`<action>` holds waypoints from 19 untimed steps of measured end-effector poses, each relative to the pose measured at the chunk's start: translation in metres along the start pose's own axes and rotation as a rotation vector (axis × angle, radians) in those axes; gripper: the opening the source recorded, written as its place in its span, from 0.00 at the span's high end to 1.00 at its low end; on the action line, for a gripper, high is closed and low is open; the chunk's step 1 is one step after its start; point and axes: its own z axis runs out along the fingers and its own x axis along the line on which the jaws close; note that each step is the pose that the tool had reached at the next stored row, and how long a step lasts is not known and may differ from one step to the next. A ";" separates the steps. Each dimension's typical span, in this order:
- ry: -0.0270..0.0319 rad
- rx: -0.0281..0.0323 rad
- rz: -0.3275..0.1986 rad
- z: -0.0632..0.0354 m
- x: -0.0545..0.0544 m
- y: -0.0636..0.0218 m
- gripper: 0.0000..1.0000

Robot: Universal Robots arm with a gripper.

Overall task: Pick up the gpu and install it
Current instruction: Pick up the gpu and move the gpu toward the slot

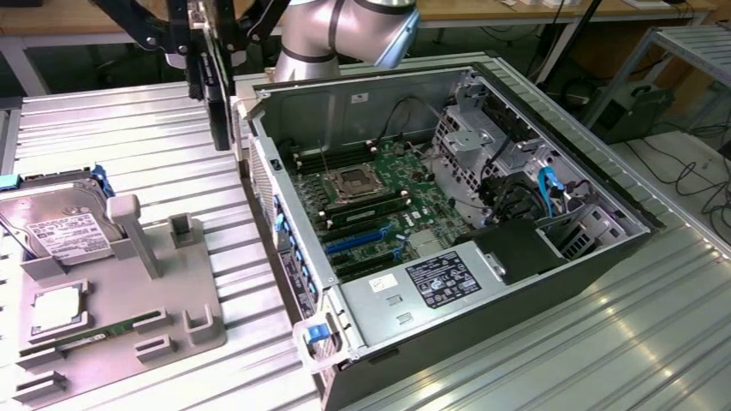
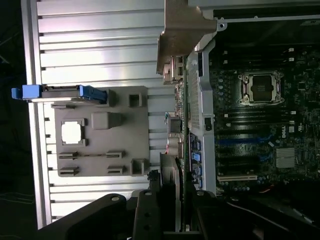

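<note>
The tool (image 1: 212, 47) is clamped on the gpu (image 1: 219, 111), which hangs on edge in the upper left of the exterior frame, just outside the open computer case (image 1: 342, 111), so step 1, the pick-up, looks done and the installing is not yet done.

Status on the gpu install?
Gripper shut on gpu. Card hangs upright over the table, just outside the case wall. Not yet installed. That wall stands between card and motherboard.
</note>
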 end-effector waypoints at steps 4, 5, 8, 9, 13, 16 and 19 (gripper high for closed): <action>0.0013 0.0002 -0.034 0.0002 -0.016 0.0008 0.72; 0.0013 0.0002 -0.034 0.0002 -0.017 0.0008 0.72; 0.0013 0.0003 -0.034 0.0002 -0.019 0.0009 0.72; 0.0013 0.0002 -0.034 0.0002 -0.019 0.0009 0.72; 0.0013 0.0002 -0.034 0.0002 -0.021 0.0010 0.72; 0.0012 0.0006 -0.034 0.0003 -0.021 0.0011 0.72; 0.0013 0.0025 -0.034 0.0002 -0.022 0.0011 0.72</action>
